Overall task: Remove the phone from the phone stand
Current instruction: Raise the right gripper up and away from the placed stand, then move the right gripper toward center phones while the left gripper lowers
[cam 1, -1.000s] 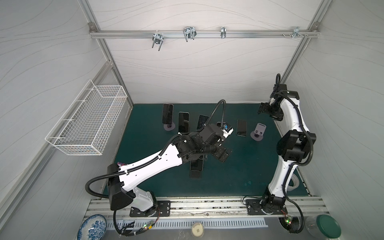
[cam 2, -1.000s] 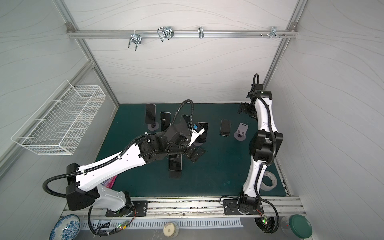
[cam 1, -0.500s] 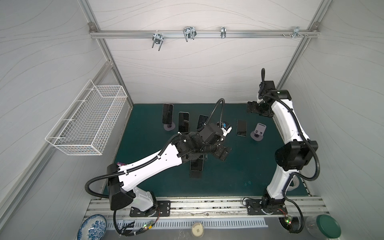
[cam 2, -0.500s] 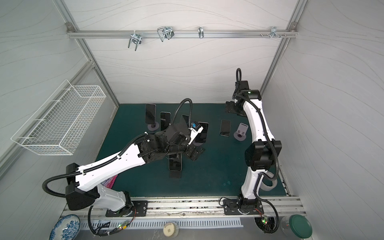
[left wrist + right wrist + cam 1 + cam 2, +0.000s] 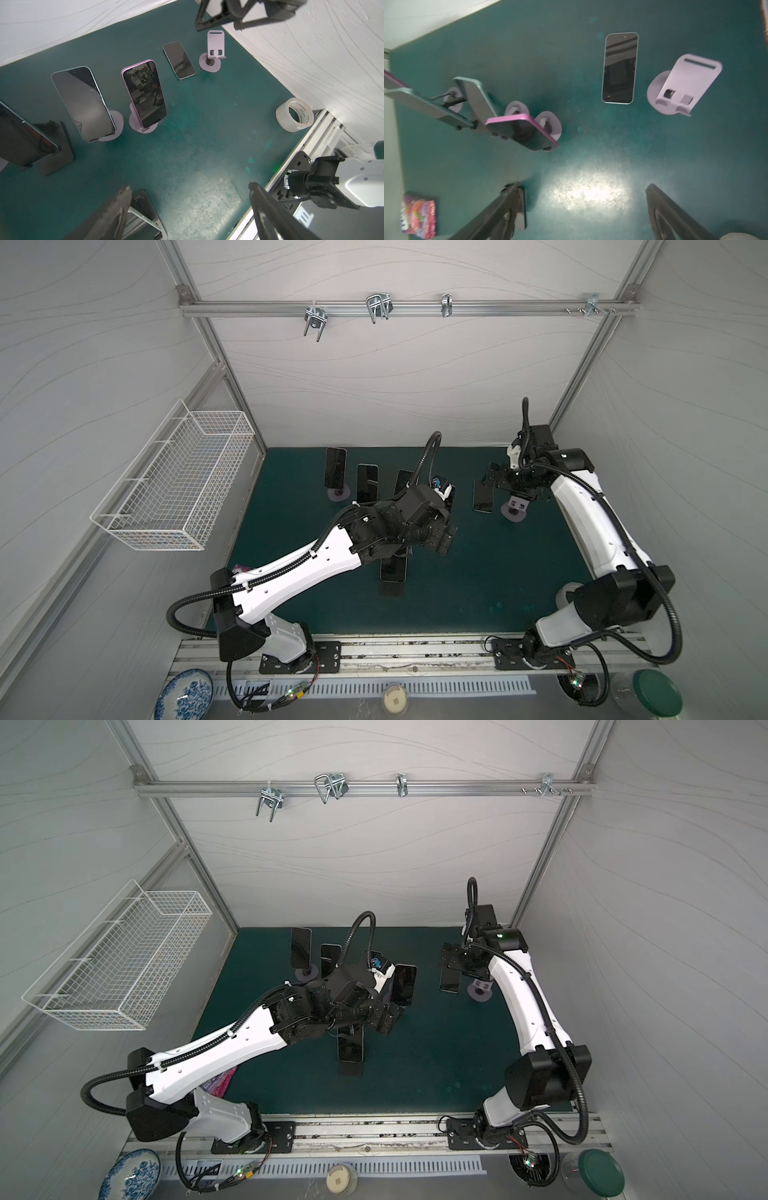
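Two claws are hanging over the green table (image 5: 478, 585), each with its fingers spread apart and gripping nothing. The left claw (image 5: 193, 216) is hovering mid-table above a phone propped on a black stand. In the left wrist view, a corner of that phone is showing beneath one of the fingers (image 5: 116, 212).

Beyond the left claw, a pink phone (image 5: 144, 95) is leaning upright on its lilac stand (image 5: 135, 122). Just beside it, a pale blue phone (image 5: 83, 104) is resting on a matching stand, and neither is being touched. In both top views more propped phones are continuing this row toward the left, partly hidden by the left arm.

The right claw (image 5: 583, 207) is hanging toward the back right of the table. It is hovering near an empty stand (image 5: 683, 85) and a dark phone (image 5: 619, 68), touching neither. The dark phone is lying face up just beside the empty stand. A tape roll (image 5: 295, 114) is sitting by the table's right edge.
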`<state>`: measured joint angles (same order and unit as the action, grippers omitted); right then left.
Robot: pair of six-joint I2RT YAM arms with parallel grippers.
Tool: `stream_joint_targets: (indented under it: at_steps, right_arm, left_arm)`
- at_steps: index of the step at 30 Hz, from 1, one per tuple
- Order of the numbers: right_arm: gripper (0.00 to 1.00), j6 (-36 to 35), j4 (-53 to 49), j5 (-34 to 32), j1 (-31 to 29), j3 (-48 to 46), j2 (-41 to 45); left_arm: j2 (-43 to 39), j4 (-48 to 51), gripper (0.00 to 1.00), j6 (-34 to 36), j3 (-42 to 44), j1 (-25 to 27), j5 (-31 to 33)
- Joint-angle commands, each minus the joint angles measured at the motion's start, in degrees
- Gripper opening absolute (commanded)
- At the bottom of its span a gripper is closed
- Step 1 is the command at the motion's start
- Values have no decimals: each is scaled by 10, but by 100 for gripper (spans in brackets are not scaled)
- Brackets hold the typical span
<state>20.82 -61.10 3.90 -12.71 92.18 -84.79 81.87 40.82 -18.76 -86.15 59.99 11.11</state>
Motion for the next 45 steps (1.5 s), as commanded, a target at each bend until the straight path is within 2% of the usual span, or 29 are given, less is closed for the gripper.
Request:
stream_joint_targets:
  at_steps: [1, 14, 23, 29, 36, 45]
  right_arm:
    - [93, 33, 18, 28, -16, -32, 45]
    - [89, 115, 41, 39, -76, -190, 185]
    - [89, 193, 41, -13, -190, -250, 241]
    - [88, 224, 47, -45, -252, -272, 250]
    - [88, 214, 52, -73, -295, -236, 215]
    - [88, 173, 74, -161, -342, -229, 207]
  left_arm:
    - [-21, 8, 90, -35, 0, -3, 14]
    - [-53, 62, 89, -64, 12, -2, 21]
    - [-91, 108, 89, -87, 29, -2, 26]
    - [-142, 141, 89, -84, 50, -2, 70]
    - [-202, 147, 90, -70, 103, -2, 108]
    - [-254, 105, 92, -28, 194, -2, 118]
